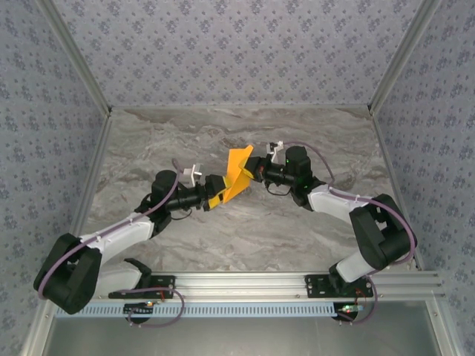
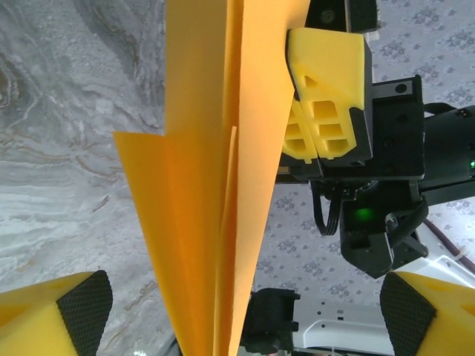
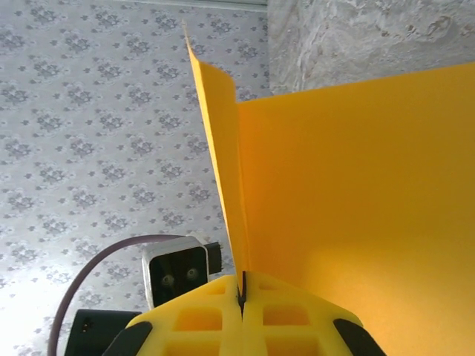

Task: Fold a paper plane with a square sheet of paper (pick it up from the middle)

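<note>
right gripper [image 3: 241,285], jaws pinched shut on one edge of the creased orange paper plane [image 1: 237,174], holds it aloft at centre frame above the marble table [image 1: 185,133]. left gripper [image 1: 217,193] gapes wide around its lower end, gripping nothing. risk: closing off the crease could crumple the thin paper or tug it from the single pinch.

Paper plane [image 1: 237,172] and right gripper [image 1: 253,172] block the left gripper [image 1: 220,194]; table [image 1: 185,133] beyond lies open.
</note>
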You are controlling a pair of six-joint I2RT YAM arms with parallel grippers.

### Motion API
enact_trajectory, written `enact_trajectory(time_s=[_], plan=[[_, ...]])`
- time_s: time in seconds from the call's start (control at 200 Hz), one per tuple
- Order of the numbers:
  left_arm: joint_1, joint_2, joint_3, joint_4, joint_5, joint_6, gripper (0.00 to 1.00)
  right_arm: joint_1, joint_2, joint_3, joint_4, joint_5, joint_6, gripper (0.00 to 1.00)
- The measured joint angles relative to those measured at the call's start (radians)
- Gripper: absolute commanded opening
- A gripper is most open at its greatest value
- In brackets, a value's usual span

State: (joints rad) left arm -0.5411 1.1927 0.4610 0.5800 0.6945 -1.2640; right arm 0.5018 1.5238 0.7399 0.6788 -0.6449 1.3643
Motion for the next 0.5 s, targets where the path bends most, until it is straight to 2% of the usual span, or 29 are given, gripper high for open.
enact_trajectory(time_s=[0.08,0.275,0.5], plan=[[-0.007,0.010,0.000,0.031,-0.003,-0.021,0.88,0.001,0.000,0.000,0.014,-0.003,0.021,0.05],[-0.016,0.024,0.002,0.070,-0.007,-0.044,0.62,0.011,0.002,0.000,0.038,-0.019,0.059,0.06],[-0.016,0.034,0.006,0.077,-0.045,-0.048,0.40,0.013,0.002,-0.010,0.052,-0.051,0.072,0.07]])
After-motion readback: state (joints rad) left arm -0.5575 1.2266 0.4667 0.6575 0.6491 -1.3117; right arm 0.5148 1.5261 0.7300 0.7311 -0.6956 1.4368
